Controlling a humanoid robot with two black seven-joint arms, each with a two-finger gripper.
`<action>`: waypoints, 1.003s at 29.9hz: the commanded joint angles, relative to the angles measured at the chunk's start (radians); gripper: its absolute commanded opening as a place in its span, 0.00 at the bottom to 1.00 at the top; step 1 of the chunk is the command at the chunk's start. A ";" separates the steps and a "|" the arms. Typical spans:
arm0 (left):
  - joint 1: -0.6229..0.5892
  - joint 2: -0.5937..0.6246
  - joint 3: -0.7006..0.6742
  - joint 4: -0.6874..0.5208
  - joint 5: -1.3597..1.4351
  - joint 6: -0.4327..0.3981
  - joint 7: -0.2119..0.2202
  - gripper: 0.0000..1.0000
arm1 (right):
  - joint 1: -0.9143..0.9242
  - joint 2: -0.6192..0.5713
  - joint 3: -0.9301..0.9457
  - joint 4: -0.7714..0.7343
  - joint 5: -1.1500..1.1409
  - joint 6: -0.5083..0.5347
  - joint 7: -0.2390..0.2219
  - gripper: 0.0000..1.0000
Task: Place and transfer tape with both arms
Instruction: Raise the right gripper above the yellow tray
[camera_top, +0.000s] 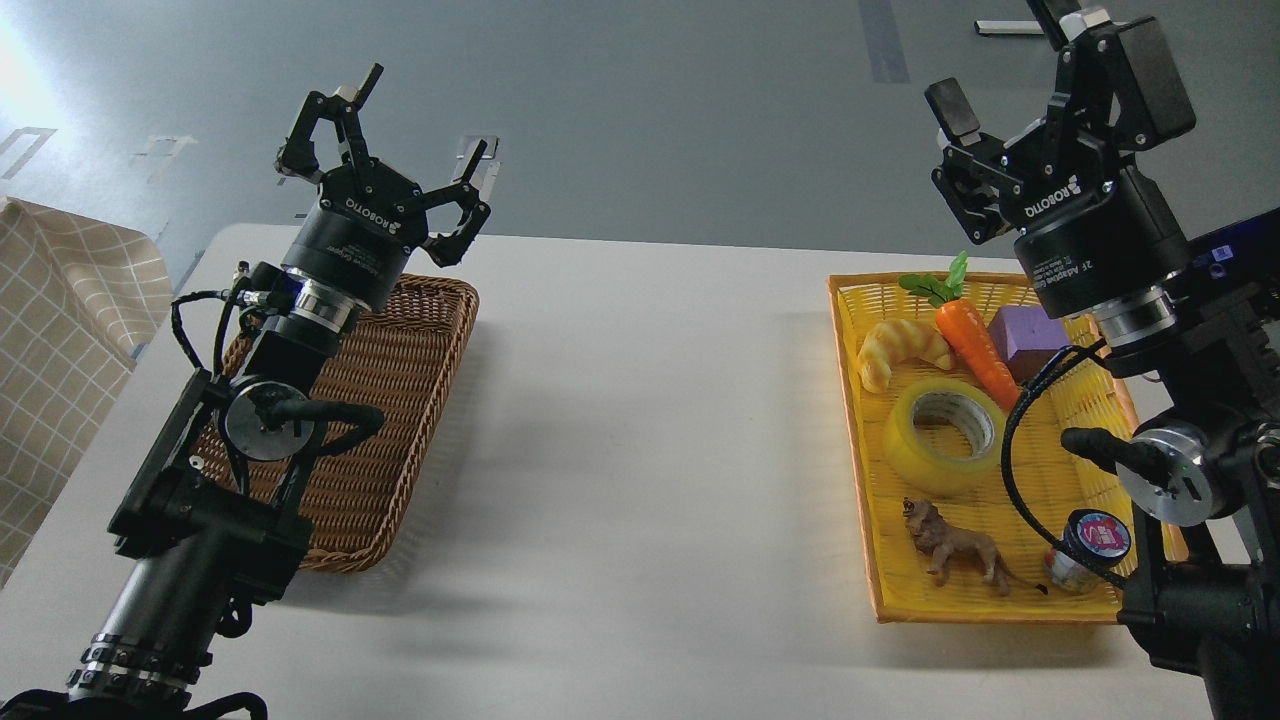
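Note:
The tape (922, 458), a wide translucent yellow roll with a whitish core, lies flat in the yellow basket (858, 470) on the right side of the table. My right gripper (1035, 85) hangs open high above the basket's far end, well clear of the tape, with nothing between its fingers. Over the far edge of the brown wicker basket (400, 400) on the left, my left gripper (425, 125) is raised, its fingers spread wide and empty. A black cable from the right arm loops across the yellow basket beside the tape.
The yellow basket also holds a croissant toy (900, 350), a carrot (975, 345), a purple block (1025, 335), a lion figure (950, 545) and a small lidded cup (1092, 540). White table (640, 450) lies between the baskets. A checked cloth (60, 330) is at far left.

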 joint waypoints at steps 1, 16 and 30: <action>0.000 -0.022 -0.002 -0.024 -0.013 0.000 0.000 0.98 | 0.000 0.000 0.000 -0.002 0.000 0.000 0.000 1.00; 0.000 -0.033 0.010 -0.013 -0.018 0.000 0.002 0.98 | -0.013 -0.028 0.000 -0.004 0.000 0.000 0.000 1.00; 0.001 -0.033 0.007 -0.015 -0.018 0.000 0.002 0.98 | -0.023 -0.064 0.000 -0.001 0.000 0.000 0.002 1.00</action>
